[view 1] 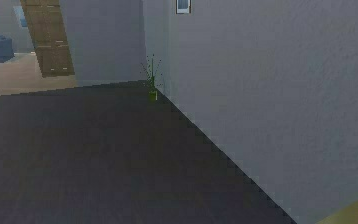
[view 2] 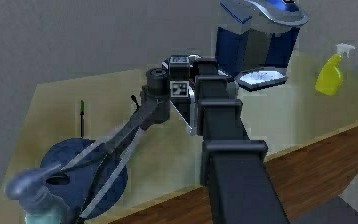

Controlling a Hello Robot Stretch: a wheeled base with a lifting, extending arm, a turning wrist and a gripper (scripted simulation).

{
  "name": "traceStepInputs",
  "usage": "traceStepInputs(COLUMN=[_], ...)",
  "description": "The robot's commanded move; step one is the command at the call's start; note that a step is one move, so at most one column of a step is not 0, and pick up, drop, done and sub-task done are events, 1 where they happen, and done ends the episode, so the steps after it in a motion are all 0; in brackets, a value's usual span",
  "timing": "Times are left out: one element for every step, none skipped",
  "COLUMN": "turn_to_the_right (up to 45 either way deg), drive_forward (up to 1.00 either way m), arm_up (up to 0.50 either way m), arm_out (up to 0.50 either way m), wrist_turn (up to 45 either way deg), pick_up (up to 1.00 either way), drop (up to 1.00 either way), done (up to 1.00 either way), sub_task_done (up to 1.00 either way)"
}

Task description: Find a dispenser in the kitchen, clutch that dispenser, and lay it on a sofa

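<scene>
Arm [view 2: 232,150]: dark, near-black square bar, built of nested box segments stepping narrower toward far end, edges catching pale highlights. Far end: two small white squares [view 2: 179,88] with black block marks, set on dark wrist housing. Jaws: dark grey rounded body left of squares, two thin grey fingers [view 2: 107,145] running out from it, slim as rods.

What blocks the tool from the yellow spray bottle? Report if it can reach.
Probably not: the tool points left in the arm side view, and the yellow spray bottle stands far right, past the arm and blue machine.
</scene>
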Motion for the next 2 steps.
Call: traceStepInputs(turn_to_the_right=[0.0,-45.0], drive_forward=[0.00,0.00], arm_up=[0.00,0.00], arm_out=[-0.22,0.00], wrist_turn=[0.0,0.0], pick_up=[0.00,0.00], drop=[0.00,0.00], done=[0.00,0.00], sub_task_done=[0.00,0.00])
